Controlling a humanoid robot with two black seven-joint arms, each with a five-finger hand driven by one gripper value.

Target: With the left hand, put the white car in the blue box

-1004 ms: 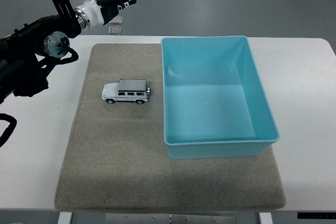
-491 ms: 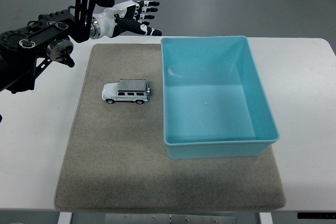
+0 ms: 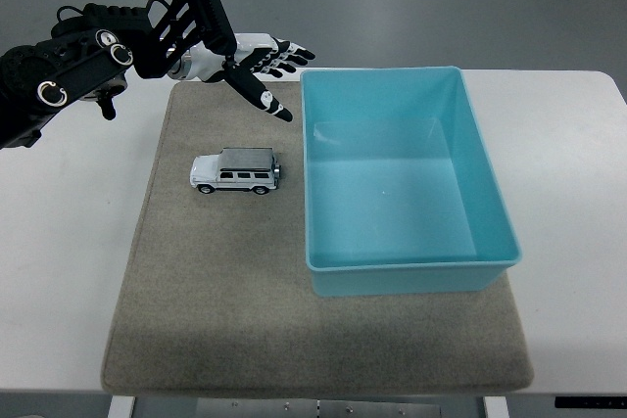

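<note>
White tabletop (image 3: 568,144) carries a grey mat (image 3: 216,320), and on the mat lie the white car (image 3: 235,171) and the blue box (image 3: 400,179). Compared with half a second ago, the left hand (image 3: 260,68) has swung lower and rightward: it now hangs over the mat's far edge, above and beyond the car, close to the box's far left corner. Its fingers (image 3: 291,51) are spread wide, the thumb pointing down toward the mat, and it holds nothing. Car and box have not moved; the car sits just left of the box, apart from it.
</note>
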